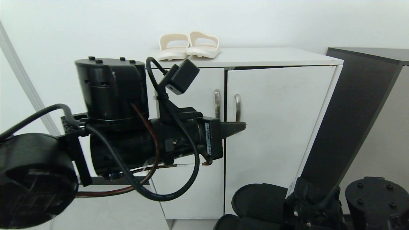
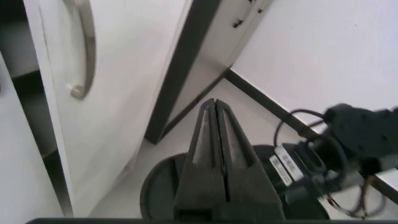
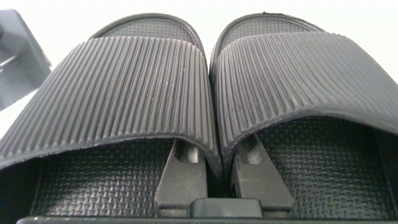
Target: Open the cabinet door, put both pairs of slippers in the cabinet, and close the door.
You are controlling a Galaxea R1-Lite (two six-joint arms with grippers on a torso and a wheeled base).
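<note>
On the head camera, my left gripper [image 1: 237, 127] has its fingers pressed together, the tips just under the right door handle [image 1: 237, 103] of the cabinet [image 1: 281, 127]. The cream slippers [image 1: 189, 46] sit on top of the cabinet, and the black slippers [image 1: 255, 198] are low before it.

The left wrist camera confirms there is no gap between the fingers [image 2: 205, 149], with a door handle [image 2: 89, 46] apart from them.

On the right wrist camera, the right gripper [image 3: 217, 180] has one finger under each strap, pinching the black slippers' [image 3: 124, 81] adjoining inner walls.

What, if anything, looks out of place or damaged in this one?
Nothing looks spilled or damaged. The only mild oddity: the cream slippers sit on top of the cabinet. The right gripper is shut on the black slippers, low in front of it.
</note>
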